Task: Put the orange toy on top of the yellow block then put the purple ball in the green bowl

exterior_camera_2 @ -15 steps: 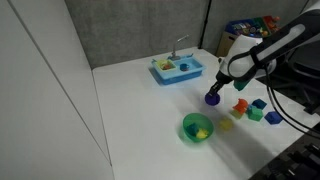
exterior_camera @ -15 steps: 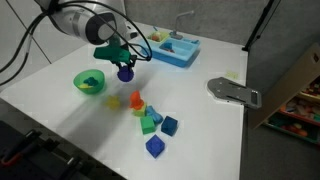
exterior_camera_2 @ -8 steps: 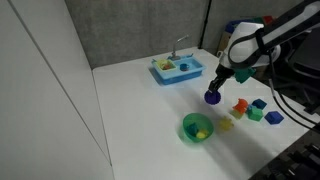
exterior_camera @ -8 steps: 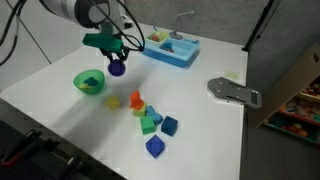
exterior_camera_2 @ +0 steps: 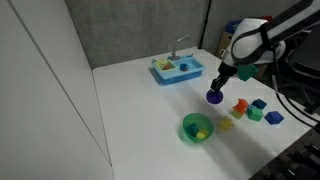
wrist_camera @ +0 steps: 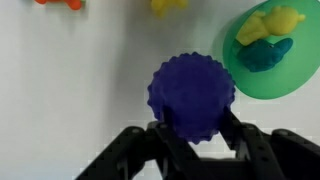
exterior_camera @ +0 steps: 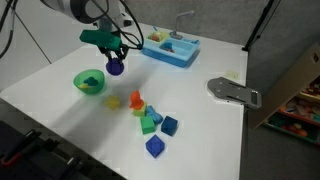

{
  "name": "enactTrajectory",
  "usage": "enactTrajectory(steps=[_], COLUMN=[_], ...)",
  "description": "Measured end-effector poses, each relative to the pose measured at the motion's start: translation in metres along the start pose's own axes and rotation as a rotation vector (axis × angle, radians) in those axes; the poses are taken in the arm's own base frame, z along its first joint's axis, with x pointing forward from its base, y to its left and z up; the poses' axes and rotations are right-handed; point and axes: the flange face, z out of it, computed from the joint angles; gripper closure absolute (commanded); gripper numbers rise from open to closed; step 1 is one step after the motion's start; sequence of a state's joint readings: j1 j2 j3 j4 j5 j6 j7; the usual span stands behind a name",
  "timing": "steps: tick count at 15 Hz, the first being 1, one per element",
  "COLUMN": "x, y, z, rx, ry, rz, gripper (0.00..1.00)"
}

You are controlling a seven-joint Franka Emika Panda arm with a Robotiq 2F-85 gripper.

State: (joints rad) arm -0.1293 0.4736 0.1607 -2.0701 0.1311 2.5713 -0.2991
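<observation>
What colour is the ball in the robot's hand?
Dark purple-blue ball; clearest in the wrist view.

Purple ball [wrist_camera: 192, 95] with a knobbly, matt, rubbery-looking skin; green bowl [wrist_camera: 300, 76] of smooth, faintly glossy plastic; beneath them a matt white tabletop [wrist_camera: 70, 70].

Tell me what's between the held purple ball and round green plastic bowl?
Only bare white table separates purple ball and green bowl, in an exterior view.

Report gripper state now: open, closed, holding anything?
Gripper: closed, holding the purple ball; the ball is not yet in the green bowl.
</observation>
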Motion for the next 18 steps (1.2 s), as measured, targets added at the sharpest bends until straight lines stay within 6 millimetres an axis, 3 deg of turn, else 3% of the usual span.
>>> enactTrajectory(steps=[3, 7, 10, 14, 15, 16, 18], x=[0.001, 0.003, -0.005, -0.021, -0.025, -0.028, -0.034], y=[-0.016, -0.054, -0.076, -0.091, -0.092, -0.093, -0.096], z=[0.004, 0.011, 0.022, 0.035, 0.038, 0.041, 0.044], rx=[0.003, 0.016, 0.027, 0.039, 0.042, 0.043, 0.047], ry=[-0.008, -0.02, -0.046, -0.087, -0.096, -0.103, -0.115], rz=[-0.026, -0.089, -0.122, -0.147, -0.151, -0.156, -0.17], gripper=[0.76, 0.76, 0.76, 0.76, 0.26, 0.25, 0.1])
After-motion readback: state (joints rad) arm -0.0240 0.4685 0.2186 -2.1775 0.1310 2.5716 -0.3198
